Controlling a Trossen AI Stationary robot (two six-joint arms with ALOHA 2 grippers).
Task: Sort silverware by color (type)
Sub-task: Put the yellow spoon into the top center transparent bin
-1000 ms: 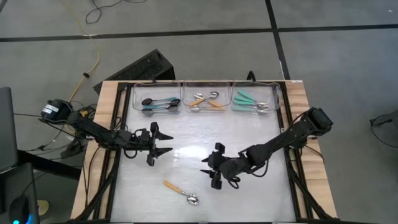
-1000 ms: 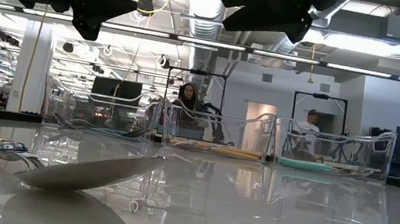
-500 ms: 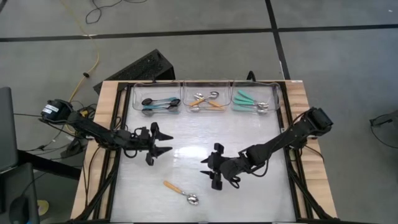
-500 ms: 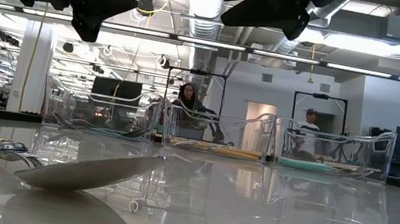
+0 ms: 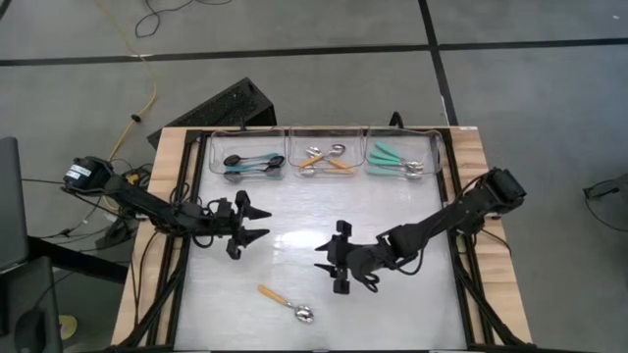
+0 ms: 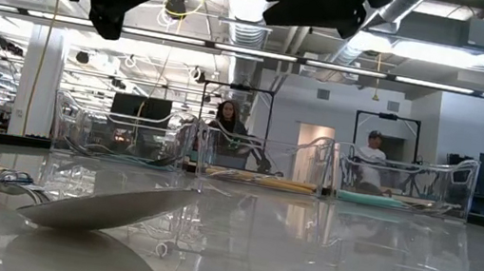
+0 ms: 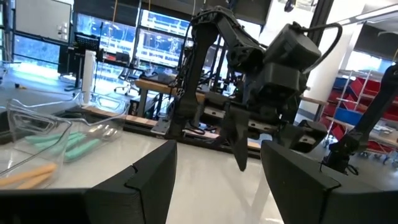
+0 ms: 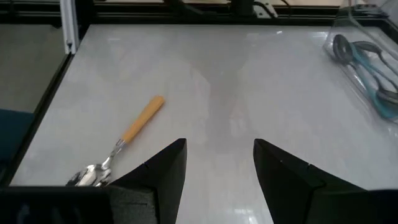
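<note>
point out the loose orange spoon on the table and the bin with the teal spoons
orange spoon (image 5: 275,295), high view, on its orange handle.
teal spoon bin (image 5: 436,155), high view, on the clear right-hand wall of the bin.

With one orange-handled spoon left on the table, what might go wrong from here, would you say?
The orange-handled spoon lies flat on the glossy table, so the open right gripper may skid off its thin handle. It also lies near the table's front edge and could be nudged off. The middle bin sits between two others, so a loose drop could misplace it.

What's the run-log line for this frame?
left gripper: open, empty | right gripper: open, empty | orange-handled spoon: loose on table | bins: sorted
</note>
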